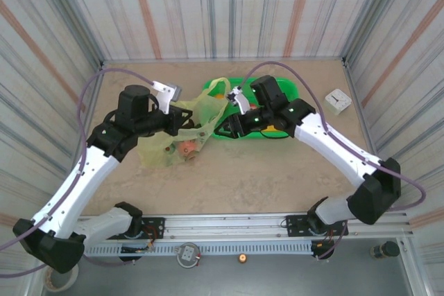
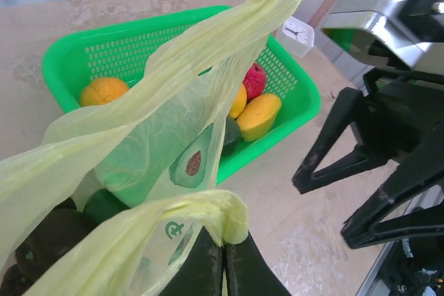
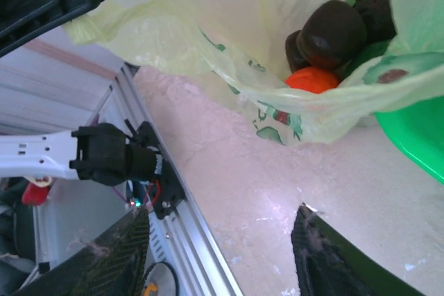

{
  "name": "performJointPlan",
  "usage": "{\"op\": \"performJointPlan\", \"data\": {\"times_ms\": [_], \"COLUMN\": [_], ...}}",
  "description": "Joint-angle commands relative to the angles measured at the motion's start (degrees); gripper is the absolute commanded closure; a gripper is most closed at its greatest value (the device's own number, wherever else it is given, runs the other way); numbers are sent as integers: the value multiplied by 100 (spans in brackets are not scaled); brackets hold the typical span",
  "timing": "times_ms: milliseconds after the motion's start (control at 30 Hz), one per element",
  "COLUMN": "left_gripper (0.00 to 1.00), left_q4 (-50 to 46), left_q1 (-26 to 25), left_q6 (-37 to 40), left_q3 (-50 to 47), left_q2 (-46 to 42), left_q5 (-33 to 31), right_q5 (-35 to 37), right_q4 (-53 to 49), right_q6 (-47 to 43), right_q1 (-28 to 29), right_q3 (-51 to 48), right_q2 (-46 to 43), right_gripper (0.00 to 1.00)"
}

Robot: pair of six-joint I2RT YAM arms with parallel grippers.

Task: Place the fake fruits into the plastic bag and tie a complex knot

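The yellow-green plastic bag (image 1: 166,145) lies left of centre with its mouth held up. My left gripper (image 1: 182,124) is shut on a bunched edge of the plastic bag (image 2: 159,136), pinched at the fingertips of the left gripper (image 2: 225,242). Inside the plastic bag (image 3: 208,39) lie dark brown fruits (image 3: 336,32) and an orange-red one (image 3: 312,80). An orange fruit (image 2: 103,91), a red one (image 2: 254,80) and a yellow one (image 2: 258,116) sit in the green basket (image 2: 173,22). My right gripper (image 1: 229,126) hovers open beside the bag; the right gripper (image 3: 218,216) has only bare table between its fingers.
The green basket (image 1: 300,93) stands at the back, behind the right arm. A small white box (image 1: 338,101) lies at the far right. Striped walls close in three sides. The aluminium rail (image 3: 187,220) runs along the table's near edge.
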Motion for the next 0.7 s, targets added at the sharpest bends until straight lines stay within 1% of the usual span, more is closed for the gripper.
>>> {"op": "performJointPlan", "data": {"times_ms": [0,67,100,133,167,200,267,333,433,533,667], "left_gripper": [100,100,100,100,100,100,100,100,100,100,100], "left_q4": [374,504,548,580,608,648,780,913,1052,1139,1270], "left_q1": [40,26,11,-8,-30,-39,-40,-40,-40,-1,48], "left_q6": [-63,-104,-105,-85,-47,-22,-16,-18,0,22,-22], "left_q3": [-129,-142,-134,-134,-130,-138,-202,-282,-452,-635,-826], "left_q2": [-169,-153,-152,-150,-154,-154,-137,-114,-117,-192,-318], "left_q5": [439,626,637,618,569,534,509,559,600,576,598], "right_q5": [520,906,1134,1488,2007,2366,3109,3370,3490,3756,4149], "right_q4": [251,394,361,221,-39,-261,-719,-988,-1154,-1154,-1426], "right_q6": [196,430,530,584,603,595,610,763,1004,1210,1531], "right_q1": [-468,-875,-1083,-1230,-1352,-1423,-1524,-1656,-1752,-1748,-1752], "right_q3": [-388,-632,-686,-673,-587,-478,-179,109,505,812,1351], "right_q2": [-575,-768,-772,-699,-559,-388,85,622,1281,1751,2438], "right_gripper": [49,52,52,50,47,46,40,38,35,33,31]}}
